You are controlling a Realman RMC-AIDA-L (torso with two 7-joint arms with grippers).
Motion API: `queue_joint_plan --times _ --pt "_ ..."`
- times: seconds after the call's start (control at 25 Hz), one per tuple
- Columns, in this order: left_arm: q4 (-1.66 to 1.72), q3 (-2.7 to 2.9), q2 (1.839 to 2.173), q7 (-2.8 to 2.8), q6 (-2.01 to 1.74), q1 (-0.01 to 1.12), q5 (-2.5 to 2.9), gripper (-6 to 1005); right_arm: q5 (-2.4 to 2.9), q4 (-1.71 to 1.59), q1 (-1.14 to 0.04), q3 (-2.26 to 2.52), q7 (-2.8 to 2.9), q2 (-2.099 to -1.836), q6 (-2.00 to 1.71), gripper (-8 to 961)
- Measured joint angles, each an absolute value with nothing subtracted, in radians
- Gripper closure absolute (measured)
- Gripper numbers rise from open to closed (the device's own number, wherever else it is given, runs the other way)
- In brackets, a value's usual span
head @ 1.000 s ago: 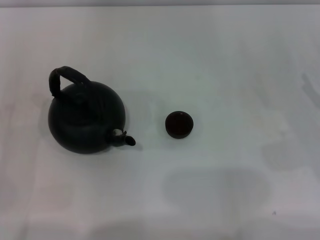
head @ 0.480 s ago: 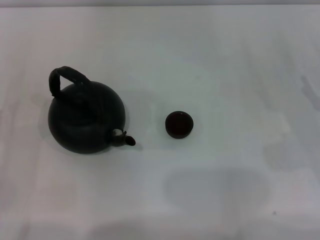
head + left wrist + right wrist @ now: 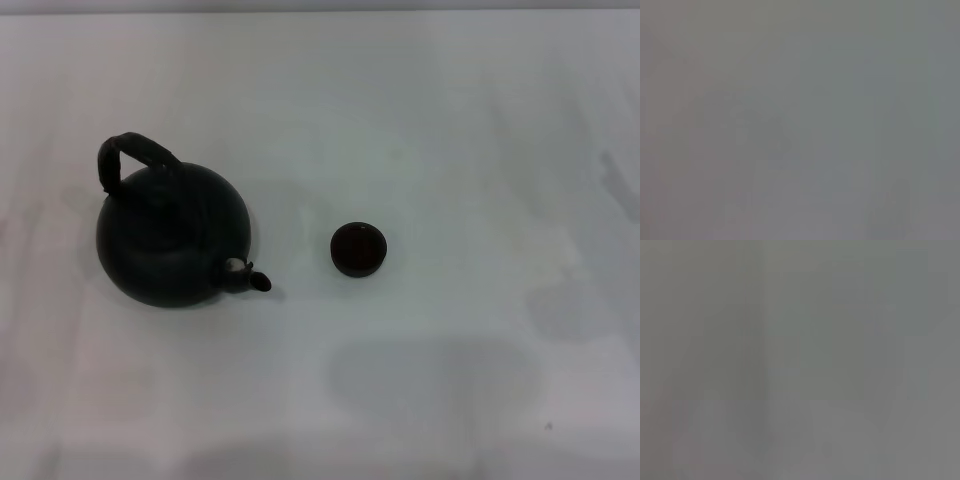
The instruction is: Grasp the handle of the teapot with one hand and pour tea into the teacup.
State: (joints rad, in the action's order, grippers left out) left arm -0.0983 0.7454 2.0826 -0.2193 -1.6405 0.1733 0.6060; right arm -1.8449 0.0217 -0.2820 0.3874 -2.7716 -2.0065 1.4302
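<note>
In the head view a round matte-black teapot (image 3: 170, 235) stands upright on the white table at the left. Its dark arched handle (image 3: 128, 155) loops over the top toward the far left. Its short spout (image 3: 250, 277) points to the near right. A tiny dark round teacup (image 3: 358, 249) stands upright to the right of the teapot, apart from it. Neither gripper shows in the head view. Both wrist views show only a plain grey surface.
The white table (image 3: 450, 120) stretches all around the two objects. Faint grey shadows lie on it at the near middle (image 3: 430, 380) and near the right edge.
</note>
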Motion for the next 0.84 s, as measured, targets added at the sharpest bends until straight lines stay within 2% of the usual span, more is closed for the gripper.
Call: queue_joint_plan --times 0.84 --pt "-0.121 0.747 2.086 -0.223 -1.642 0.179 0.606 170 -1.840 0.016 -0.278 0.397 -2.752 -2.004 1.408 93"
